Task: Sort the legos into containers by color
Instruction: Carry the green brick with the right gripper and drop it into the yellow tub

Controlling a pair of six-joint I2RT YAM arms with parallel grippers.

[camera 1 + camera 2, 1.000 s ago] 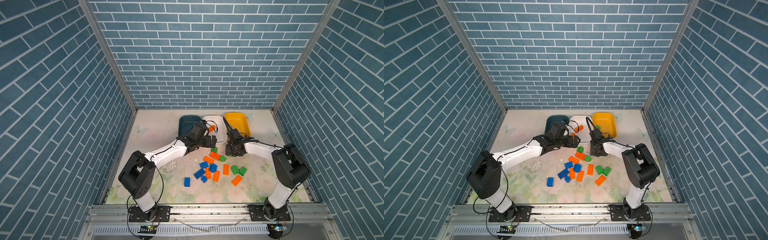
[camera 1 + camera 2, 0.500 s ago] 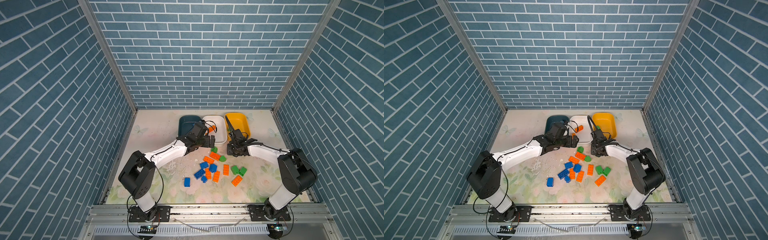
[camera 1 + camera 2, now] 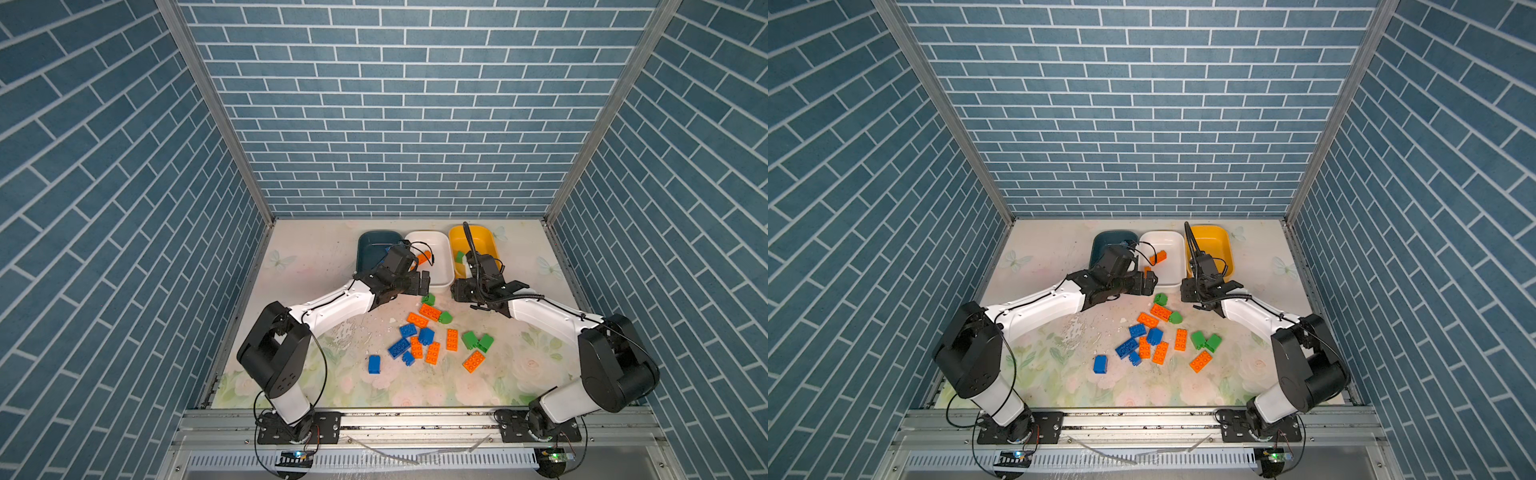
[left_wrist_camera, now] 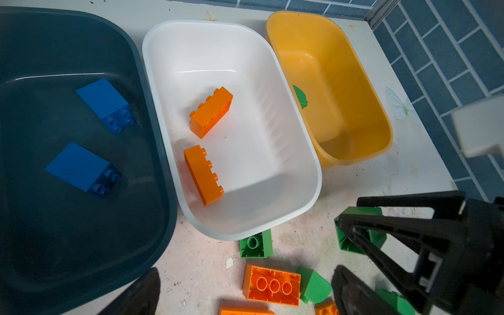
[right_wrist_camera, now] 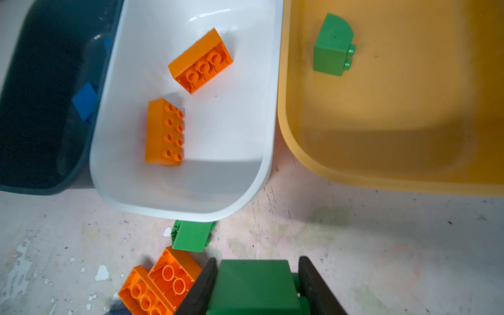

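A blocky, smooth-faced green brick [image 5: 255, 289] is being clamped between the right gripper's [image 5: 257, 261] jaws, just outside the white tub's [image 5: 261, 174] near corner. The left gripper [image 4: 245, 270] is being held wide open and empty. Two glossy oblong orange bricks [image 5: 163, 133] are being contained in the white tub, tipped on their sides, one with its long axis along the tub's length.

Enclosure: blue brick-pattern walls [image 3: 399, 124] stood at nine, twelve and three o'clock; silver corner posts [image 3: 218, 112]; pale floral-print floor [image 3: 307, 249], scuffed; aluminium rail [image 3: 415, 419] ran at six o'clock. Lighting even.
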